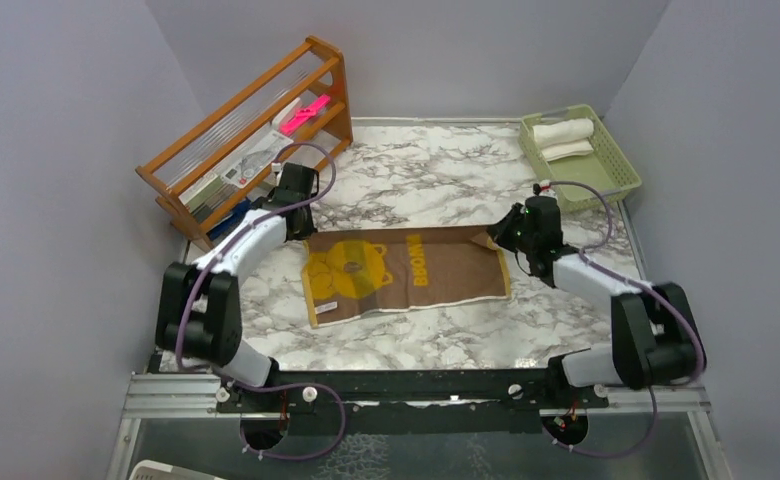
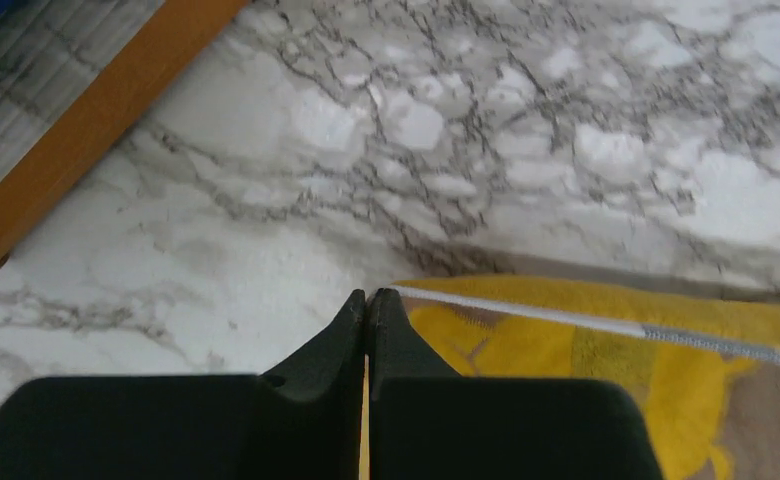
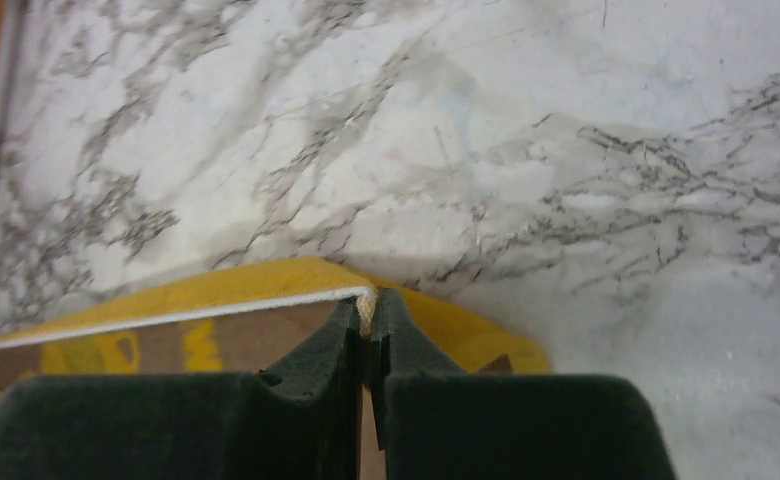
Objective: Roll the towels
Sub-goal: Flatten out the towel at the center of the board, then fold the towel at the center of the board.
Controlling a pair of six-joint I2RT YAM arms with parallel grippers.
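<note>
Mid-table, between the 2 arms: the brown towel [image 1: 406, 272] lies spread out with its brown face up, its yellow cartoon print and yellow lettering showing, and its long side running left to right.
Towel underside: mustard-yellow, showing where the 2 far corners are raised off the marble.
Towel hem: a thin white trim runs along the far edge.
Left gripper [image 2: 367, 298]: its fingers are pressed together at the far-left corner of the brown towel, with a sliver of yellow cloth between them.
Right gripper [image 3: 368, 305]: it pinches the far-right corner, with the white hem caught between its tips and the cloth peaked up there.
Cream-white towels [image 1: 564, 130]: 2 pale bundles lie side by side, well apart from the brown towel, inside the green basket [image 1: 618, 168].
Green basket position: far-right corner of the marble table [image 1: 426, 170], close to the walls.
Wooden rack [image 1: 318, 48]: far-left corner, set at a slant.
Rack contents: a pink item [image 1: 304, 113] on a shelf, with flat packets below it too small to make out.
</note>
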